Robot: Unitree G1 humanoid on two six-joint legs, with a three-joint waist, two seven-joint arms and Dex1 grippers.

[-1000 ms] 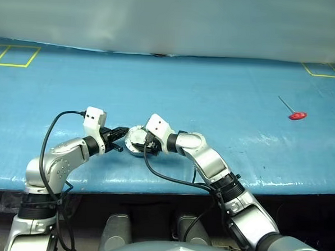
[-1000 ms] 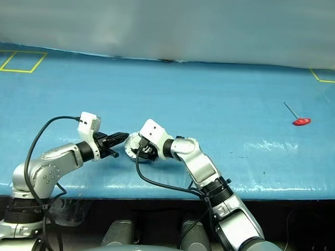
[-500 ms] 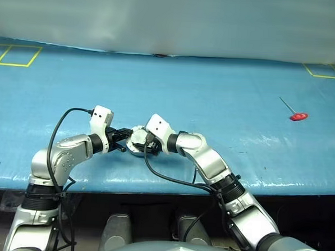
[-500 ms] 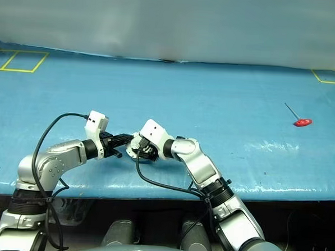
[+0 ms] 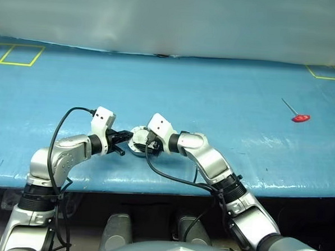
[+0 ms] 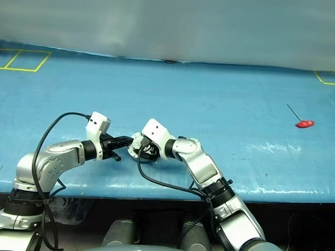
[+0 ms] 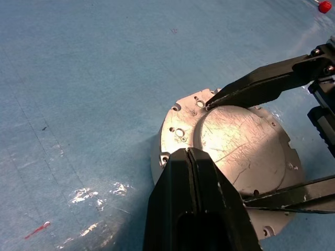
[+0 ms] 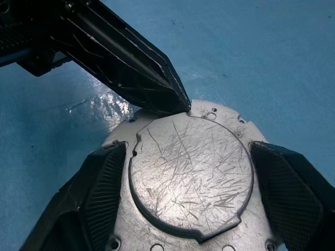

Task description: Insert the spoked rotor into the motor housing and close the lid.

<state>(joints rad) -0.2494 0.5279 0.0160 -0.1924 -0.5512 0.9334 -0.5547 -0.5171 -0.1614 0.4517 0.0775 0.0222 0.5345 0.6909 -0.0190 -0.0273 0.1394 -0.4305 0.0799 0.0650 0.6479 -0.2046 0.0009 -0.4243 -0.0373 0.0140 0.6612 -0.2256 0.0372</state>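
Lid point(image 8: 191, 172), scratched grey metal disc, lies shut mid-frame; closed left gripper point(image 7: 189, 152) presses it, right gripper point(image 8: 191, 178) straddles wide; withdrawing likely follows.

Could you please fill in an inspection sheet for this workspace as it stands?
Surface: blue table, yellow tape outlines at far corners.
Job's things: lid shut flat on the motor housing; rotor not visible.
Clutter: red-handled tool far right.
Grippers: left gripper shut, tip at the lid's edge; right gripper open, fingers flanking the lid.
Cables: black cables along both arms.
Surroundings: grey wall behind.
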